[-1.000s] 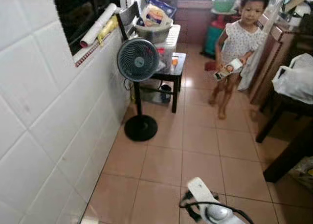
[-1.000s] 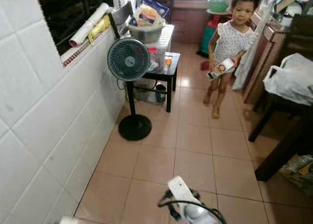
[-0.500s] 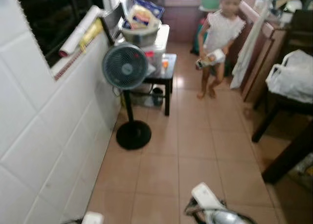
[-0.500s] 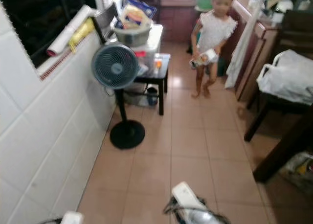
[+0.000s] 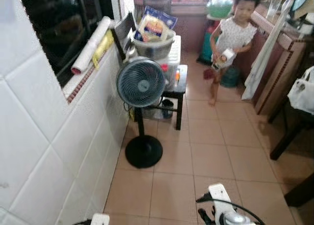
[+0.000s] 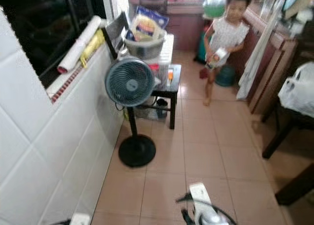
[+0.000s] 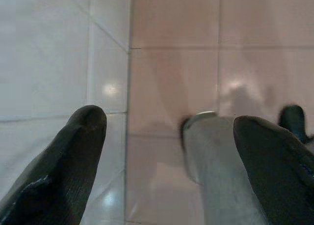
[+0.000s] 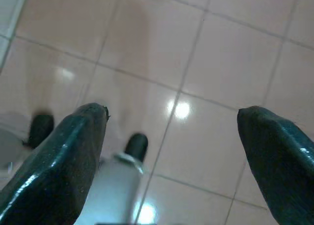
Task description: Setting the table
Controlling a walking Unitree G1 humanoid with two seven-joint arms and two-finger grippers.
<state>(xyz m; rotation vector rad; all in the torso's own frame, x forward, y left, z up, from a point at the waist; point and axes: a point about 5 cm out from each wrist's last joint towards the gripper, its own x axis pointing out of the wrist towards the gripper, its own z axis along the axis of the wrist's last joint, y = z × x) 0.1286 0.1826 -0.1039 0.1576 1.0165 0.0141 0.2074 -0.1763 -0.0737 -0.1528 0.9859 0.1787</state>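
Pinkish-tan floor tiles (image 5: 211,156), white wall tiles (image 5: 44,151), black fan (image 5: 142,85)

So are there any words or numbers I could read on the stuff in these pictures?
None can be read.
Carton held by the person: print too small and blurred.
Packets in the basin: printed, but too blurred.
Fan: centre badge too small to read.

- A dark wooden desk (image 5: 282,142) stood at the right edge of the scene, well to the right of the tiled walkway, mostly cut off by the frame.
- One slanted dark leg of it rested on the pinkish floor tiles; another dark part showed nearer, at the right corner.
- A white plastic bag (image 5: 301,91) with handles sat on it; no tableware could be made out.
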